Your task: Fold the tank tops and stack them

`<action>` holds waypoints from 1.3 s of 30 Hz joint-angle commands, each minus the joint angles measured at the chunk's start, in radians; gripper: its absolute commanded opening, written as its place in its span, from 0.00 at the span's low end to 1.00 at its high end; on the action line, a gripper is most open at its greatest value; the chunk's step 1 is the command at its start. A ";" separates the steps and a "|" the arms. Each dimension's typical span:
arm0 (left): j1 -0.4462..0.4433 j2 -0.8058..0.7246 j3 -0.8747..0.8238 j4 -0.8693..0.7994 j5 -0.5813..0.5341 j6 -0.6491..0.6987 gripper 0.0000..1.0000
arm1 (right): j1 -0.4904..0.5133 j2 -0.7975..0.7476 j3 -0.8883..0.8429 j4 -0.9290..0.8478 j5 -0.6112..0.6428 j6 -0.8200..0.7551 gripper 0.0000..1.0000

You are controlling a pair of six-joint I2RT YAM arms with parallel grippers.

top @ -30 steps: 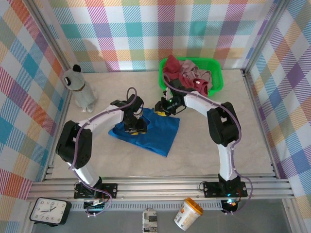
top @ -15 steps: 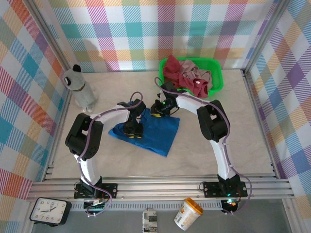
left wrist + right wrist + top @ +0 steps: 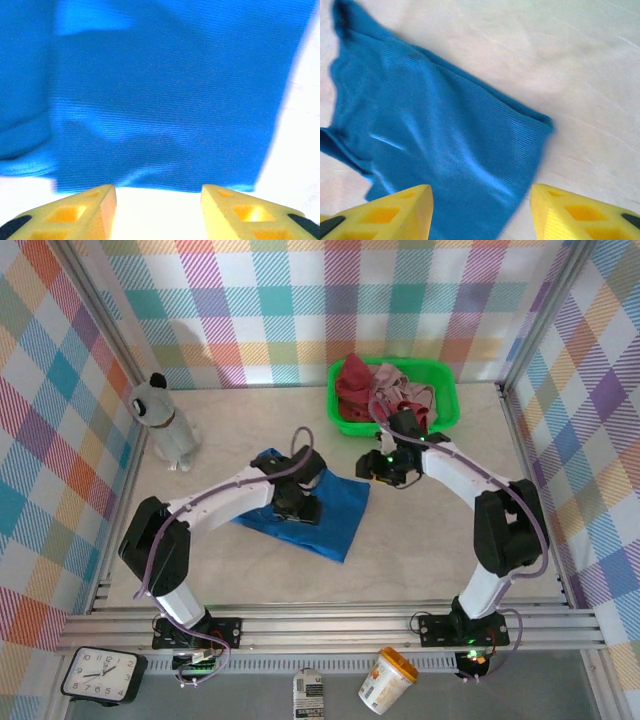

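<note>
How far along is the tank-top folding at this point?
Done: the blue tank top lies out on the table, apparently partly folded. In hand: nothing gripped; the left gripper above it and the right gripper by its edge are both open. Left: the dark red tank top and pink tank top sit bunched in the green basket; no stack yet.

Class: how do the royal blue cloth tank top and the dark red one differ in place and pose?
The royal blue cloth tank top lies on the pale table; the dark red cloth tank top sits in the bright green plastic basket. The blue one is spread flat; the red one is bunched up. Both are soft cloth.
</note>
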 commanded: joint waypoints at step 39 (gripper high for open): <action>-0.259 0.371 0.384 -0.072 0.174 0.023 0.00 | -0.161 0.065 -0.070 -0.103 -0.024 -0.094 0.07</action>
